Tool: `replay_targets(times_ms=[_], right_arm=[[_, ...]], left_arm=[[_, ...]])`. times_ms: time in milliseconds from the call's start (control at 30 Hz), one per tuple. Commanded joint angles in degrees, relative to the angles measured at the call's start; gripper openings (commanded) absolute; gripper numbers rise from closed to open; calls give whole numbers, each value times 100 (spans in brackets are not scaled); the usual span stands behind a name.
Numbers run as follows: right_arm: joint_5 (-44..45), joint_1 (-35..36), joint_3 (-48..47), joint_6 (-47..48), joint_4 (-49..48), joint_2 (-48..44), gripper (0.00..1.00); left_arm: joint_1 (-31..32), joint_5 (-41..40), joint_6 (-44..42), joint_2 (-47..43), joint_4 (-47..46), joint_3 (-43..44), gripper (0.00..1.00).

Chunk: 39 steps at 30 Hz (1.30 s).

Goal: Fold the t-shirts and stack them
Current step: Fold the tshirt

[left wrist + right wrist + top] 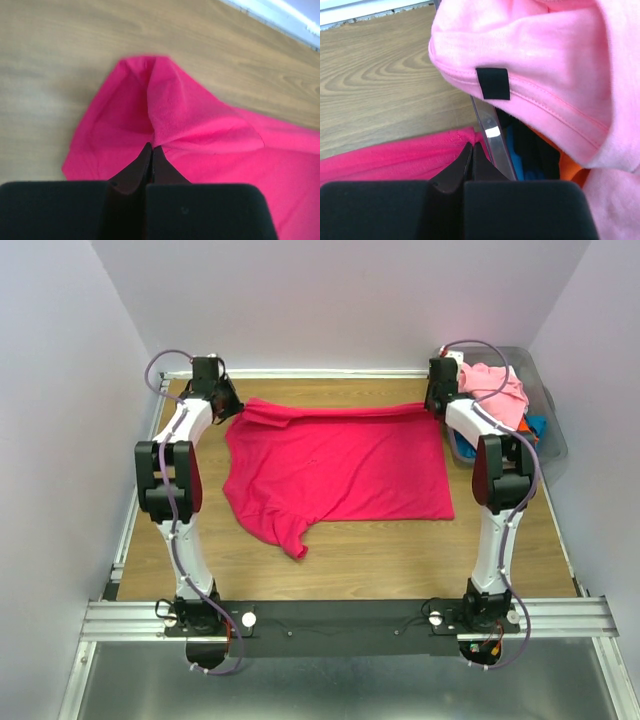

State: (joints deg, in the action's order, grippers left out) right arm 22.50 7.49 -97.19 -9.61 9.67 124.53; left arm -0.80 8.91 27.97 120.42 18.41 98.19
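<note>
Firstly, from the top camera, a crimson-magenta cloth t-shirt (340, 475) lies spread on the brown wooden table (350, 560). Its far edge is lifted in a narrow fold, stretched between the left gripper (222, 400) and the right gripper (438, 400). At the far right corner stands a grey plastic bin (552, 435) with a light pink t-shirt (495, 388) heaped on top. Next, in the left wrist view, the left gripper (151, 150) has its jaws pressed together on a pinch of the crimson-magenta cloth t-shirt (200, 130), which rises like a small tent to the tips. Finally, in the right wrist view, the right gripper (472, 149) is closed in the same way on the hem of the crimson-magenta cloth t-shirt (395, 157), just beside the wall of the grey plastic bin (492, 135). The light pink t-shirt (545, 55), carrying a small black tag (493, 83), hangs over that wall, with blue cloth (517, 160), black cloth (532, 150) and orange cloth (570, 175) under it.
</note>
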Motion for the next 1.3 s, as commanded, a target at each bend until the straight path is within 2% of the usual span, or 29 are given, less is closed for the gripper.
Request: replay_targets(times_ms=[0, 333, 467, 633, 967, 1033, 1067, 1100, 1133, 1167, 1200, 1233, 1267], right_arm=[[0, -37, 208, 38, -88, -376, 1], [114, -37, 973, -68, -88, -1009, 1], [105, -37, 1079, -50, -79, -1115, 1], [44, -37, 1246, -182, -79, -1212, 1], [-62, -37, 1808, -568, -44, -1423, 1], [-149, -37, 1852, -612, -18, -1519, 11], [-289, -45, 1861, -630, 52, -1554, 18], [-386, -37, 1861, -665, 148, -1668, 31], [-500, -37, 1870, -683, 149, -1669, 37], [-736, -37, 1887, -718, 253, -1817, 47], [-886, -37, 1905, -744, 315, -1897, 47], [-1036, -37, 1931, -771, 429, -2071, 54], [-1168, -2, 1966, -797, 482, -2169, 55]], left_arm=[[-61, 147, 411, -790, -242, -633, 0], [-114, -275, 929, -1880, -311, -2021, 0], [-114, -310, 965, -2241, -347, -2199, 0], [-114, -363, 1097, -2514, -418, -2559, 0], [-105, -100, 1483, -2883, -953, -4166, 1], [-105, -108, 1510, -3059, -1015, -4317, 12], [-105, -143, 1510, -3216, -1015, -4422, 29], [-105, -170, 1501, -3314, -1007, -4475, 38], [-105, -222, 1493, -3436, -998, -4528, 49], [-113, -362, 1458, -3690, -963, -4624, 71], [-96, -450, 1457, -3832, -928, -4677, 80], [-105, -538, 1396, -3964, -823, -4730, 86], [-105, -704, 1352, -4104, -752, -4835, 89]])
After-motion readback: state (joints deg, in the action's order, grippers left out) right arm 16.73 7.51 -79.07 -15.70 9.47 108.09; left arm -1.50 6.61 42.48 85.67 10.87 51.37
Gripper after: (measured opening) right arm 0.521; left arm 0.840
